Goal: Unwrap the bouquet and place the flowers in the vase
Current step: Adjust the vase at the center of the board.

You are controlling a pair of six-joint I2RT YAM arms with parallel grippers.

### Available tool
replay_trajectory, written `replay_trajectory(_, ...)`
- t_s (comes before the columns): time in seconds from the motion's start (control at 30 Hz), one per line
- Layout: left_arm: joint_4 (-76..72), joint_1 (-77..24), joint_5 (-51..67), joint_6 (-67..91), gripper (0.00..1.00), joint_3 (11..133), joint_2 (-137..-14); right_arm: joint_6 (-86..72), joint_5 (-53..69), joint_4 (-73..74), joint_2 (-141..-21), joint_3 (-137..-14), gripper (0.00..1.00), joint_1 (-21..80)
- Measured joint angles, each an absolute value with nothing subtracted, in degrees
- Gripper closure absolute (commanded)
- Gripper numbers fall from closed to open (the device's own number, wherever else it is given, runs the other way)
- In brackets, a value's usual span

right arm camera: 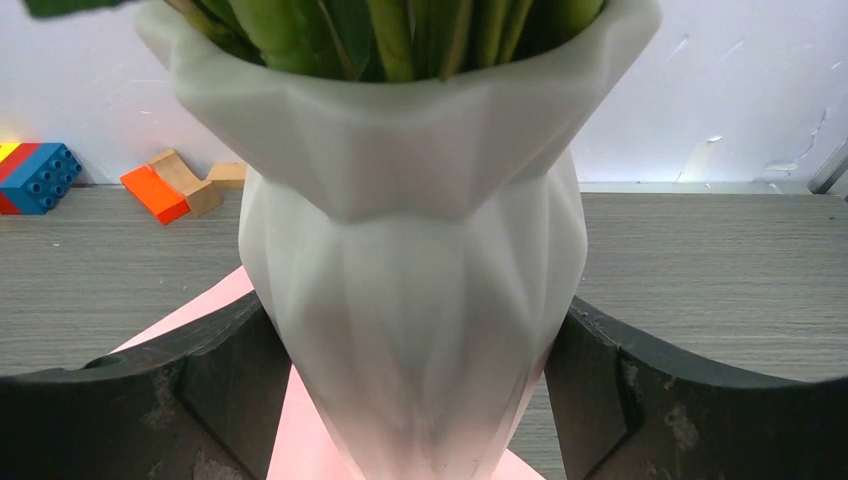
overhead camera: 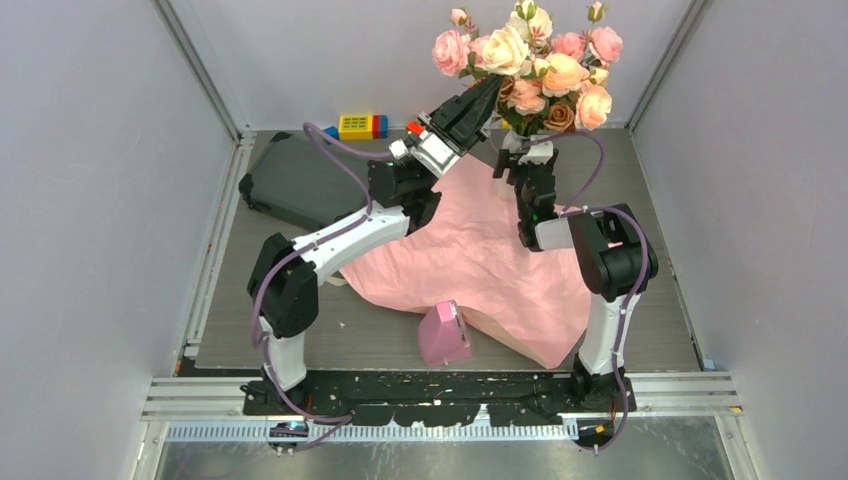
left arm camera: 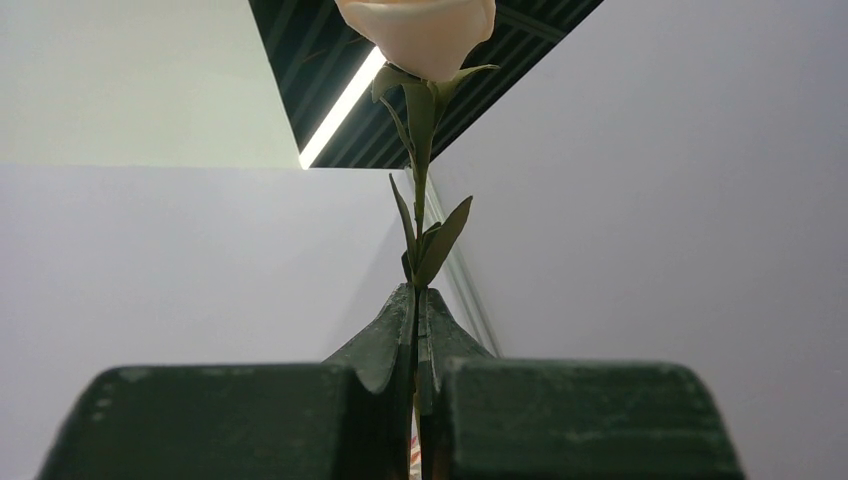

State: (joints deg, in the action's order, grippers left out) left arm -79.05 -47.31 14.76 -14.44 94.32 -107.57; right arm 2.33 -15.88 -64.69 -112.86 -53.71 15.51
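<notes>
Top view: flowers (overhead camera: 530, 60) stand bunched in the vase (overhead camera: 533, 150) at the back of the table (overhead camera: 650, 330), the vase mostly hidden. Left gripper (overhead camera: 478, 105) is raised to the bunch's left side. Right gripper (overhead camera: 527, 165) sits at the vase. Opened paper (overhead camera: 480, 260) lies flat, with the wedge (overhead camera: 443, 333) at its near edge.

Left wrist: left gripper (left arm camera: 417, 320) jaws fully closed on one stem (left arm camera: 420, 200), the rose (left arm camera: 420, 30) above.

Right wrist: right gripper (right arm camera: 410, 360) jaws spread wide, fingers (right arm camera: 200, 390) against both flanks of the vase (right arm camera: 410, 200), apparently clamping it. Stems fill its mouth. Blocks (right arm camera: 40, 175) lie beyond.
</notes>
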Motion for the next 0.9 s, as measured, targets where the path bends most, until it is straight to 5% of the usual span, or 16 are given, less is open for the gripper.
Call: replay_trajectory(0.9, -79.07, -47.64, 14.74, -15.49, 1.00, 92.90, -105.49, 3.18, -17.10, -57.60, -111.72, -50.83, 0.01, 16.67)
